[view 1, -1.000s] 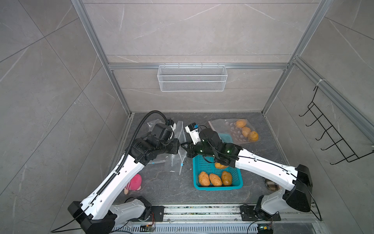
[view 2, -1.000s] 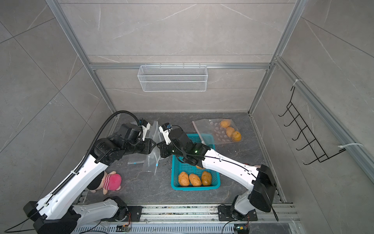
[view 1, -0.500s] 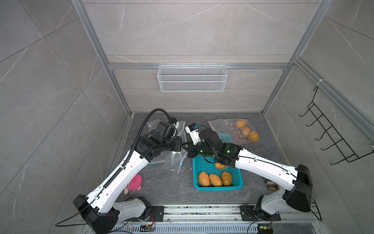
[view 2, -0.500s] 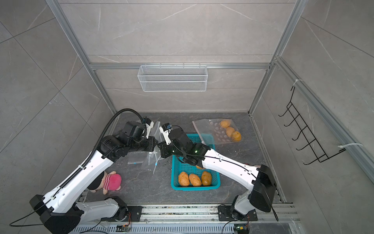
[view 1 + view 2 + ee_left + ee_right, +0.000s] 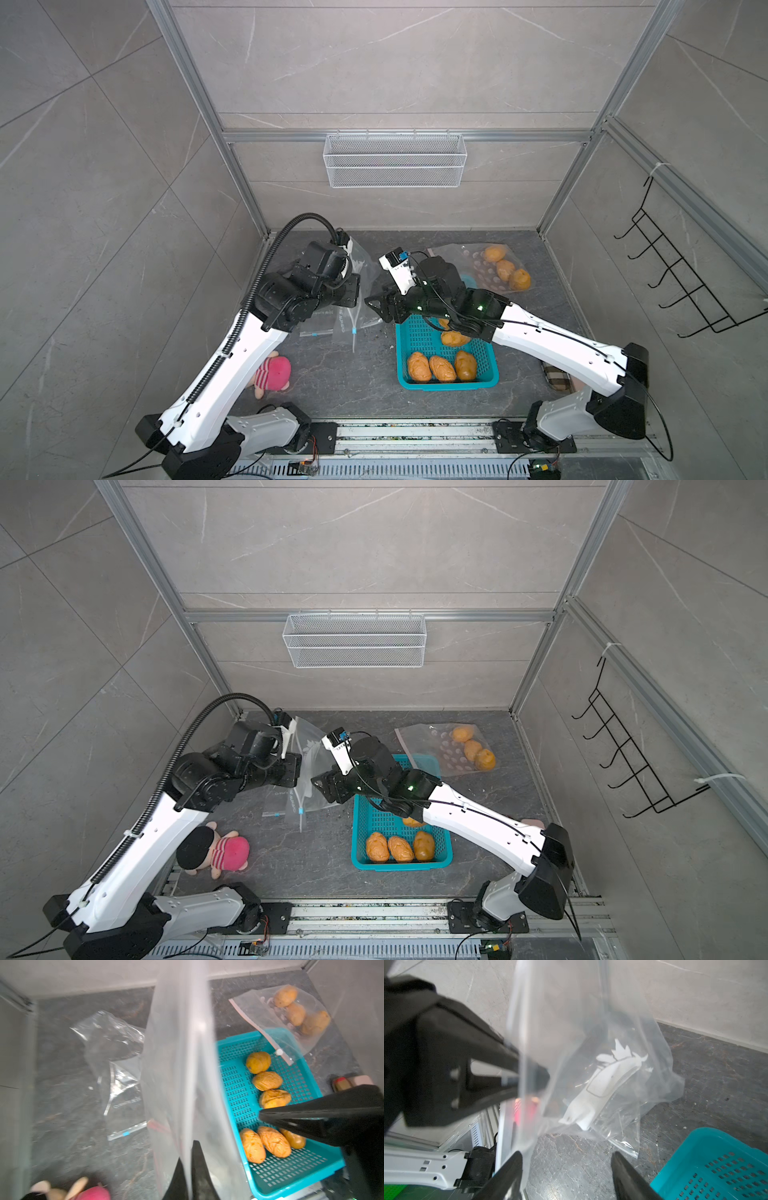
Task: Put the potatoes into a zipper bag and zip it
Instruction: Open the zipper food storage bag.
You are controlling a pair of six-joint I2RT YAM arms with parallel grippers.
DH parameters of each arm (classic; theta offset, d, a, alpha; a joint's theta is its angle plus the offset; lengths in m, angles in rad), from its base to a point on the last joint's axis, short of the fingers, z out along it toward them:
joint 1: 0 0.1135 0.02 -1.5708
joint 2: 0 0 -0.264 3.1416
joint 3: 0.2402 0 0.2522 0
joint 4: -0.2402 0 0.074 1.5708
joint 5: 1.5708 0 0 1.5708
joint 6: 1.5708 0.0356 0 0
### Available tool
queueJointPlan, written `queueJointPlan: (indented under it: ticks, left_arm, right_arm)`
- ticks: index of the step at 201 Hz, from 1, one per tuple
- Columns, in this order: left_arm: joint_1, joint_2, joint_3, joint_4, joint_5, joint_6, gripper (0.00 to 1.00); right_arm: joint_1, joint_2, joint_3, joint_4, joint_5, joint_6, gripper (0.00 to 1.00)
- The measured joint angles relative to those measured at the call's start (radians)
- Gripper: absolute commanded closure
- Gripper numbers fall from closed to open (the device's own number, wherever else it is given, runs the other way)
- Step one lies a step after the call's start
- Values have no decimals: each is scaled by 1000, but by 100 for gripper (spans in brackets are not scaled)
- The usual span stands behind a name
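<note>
Left wrist view gives you the clearest look at the grasp: the left gripper [image 5: 188, 1147] has its two black fingers pressed together on one edge of a clear plastic zipper bag [image 5: 178, 1059], and the thin film passes between them. The gripper holds the bag up over the dark grey stone tabletop [image 5: 68, 1088].

When you look at the right wrist view, the right gripper [image 5: 565, 1158] stands with its fingers wide apart and it holds nothing. The same bag hangs in front of it, with a white printed figure on the film. Its edge comes just beside one finger [image 5: 511, 1169], but you cannot tell if they touch.

Six orange-tan oval potatoes [image 5: 267, 1080] with wrinkled skin lie in a teal perforated plastic basket [image 5: 234, 1088], in two groups of three. Three more potatoes are inside a second clear bag with white dots [image 5: 461, 255], at the far right part of the table. In the left wrist view its zipper strip lies over one corner of the basket.

In both top views the two grippers face each other closely, with the held bag between them, just beside the basket. Some flat clear bags [image 5: 326, 328] lie on the table under the left gripper, and a pink plush toy [image 5: 226, 852] lies near the left arm's base.
</note>
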Motion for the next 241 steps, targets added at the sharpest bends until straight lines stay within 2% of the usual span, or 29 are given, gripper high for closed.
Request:
queueJointPlan:
  ticks: [23, 41, 60, 75, 89, 115, 149, 165, 190, 241]
  left_arm:
    - [5, 93, 204, -220, -283, 16, 100]
    - [39, 182, 306, -339, -467, 19, 100]
    - [72, 270, 339, -362, -567, 26, 100]
    - [80, 322, 343, -369, -579, 26, 100]
    - [79, 336, 312, -362, -502, 42, 100]
    - [53, 295, 143, -303, -239, 67, 100]
    - [-13, 237, -90, -93, 132, 45, 100]
    - [-21, 205, -177, 0, 268, 16, 100]
    - [-21, 179, -224, 84, 386, -18, 100]
    - [-21, 151, -247, 177, 493, -53, 100]
  right_arm:
    - [0, -102, -16, -1, 40, -58, 27]
    - [0, -167, -27, -1, 85, -91, 27]
    - [0, -200, -44, -3, 129, -114, 27]
    - [0, -208, -71, -5, 150, -124, 27]
    - [0, -208, -102, -15, 165, -130, 27]
    - [0, -208, -151, -34, 185, -131, 27]
    - [0, -208, -198, -33, 190, -118, 27]
    - [0, -207, -230, -27, 184, -96, 26]
    - [0, -194, -269, -16, 172, -64, 26]
    - [0, -125, -297, 35, 170, 4, 26]
